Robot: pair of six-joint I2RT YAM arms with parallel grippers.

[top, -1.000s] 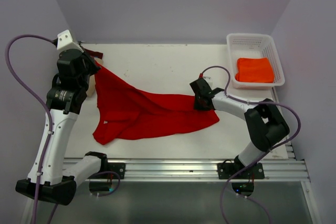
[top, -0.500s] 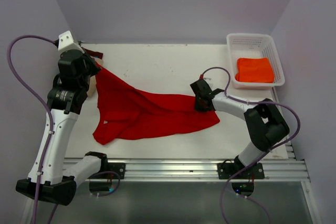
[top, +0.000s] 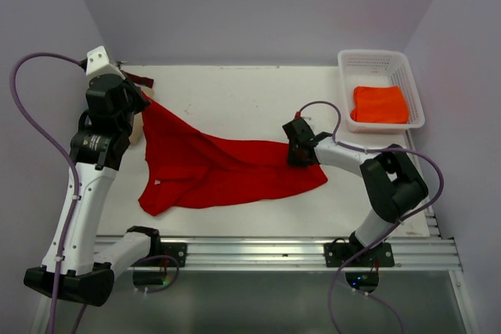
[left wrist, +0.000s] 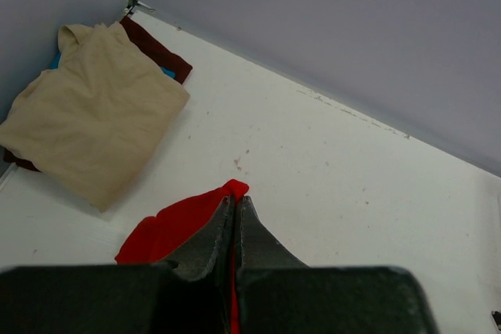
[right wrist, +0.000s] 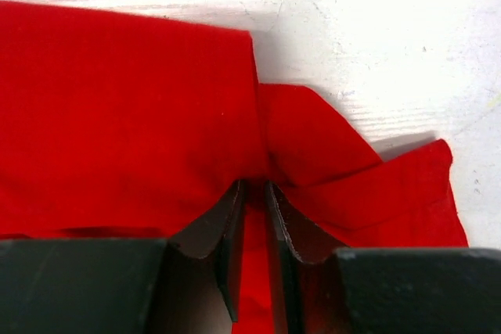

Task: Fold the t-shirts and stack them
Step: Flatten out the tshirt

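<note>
I am gripping the red t-shirt [top: 219,166] at one point. My left gripper [left wrist: 235,202] is clenched on a cloth corner near the far left of the table [top: 235,91], and my right gripper [right wrist: 252,193] is closing on a bunched fold at the shirt's right end, low against the tabletop. The shirt's long axis is running diagonally between these two grippers, from far left to right of centre, and the loose body is sagging toward the near edge. Only the left arm is holding the shirt; the right is still closing on its end. I am judging that the coming move depends on this diagonal, so any spreading or folding should run across it with both ends moving together. The tan t-shirt [left wrist: 94,127] is lying just beyond my left gripper, and the orange t-shirt [top: 379,104] is resting in the basket [top: 376,59]
</note>
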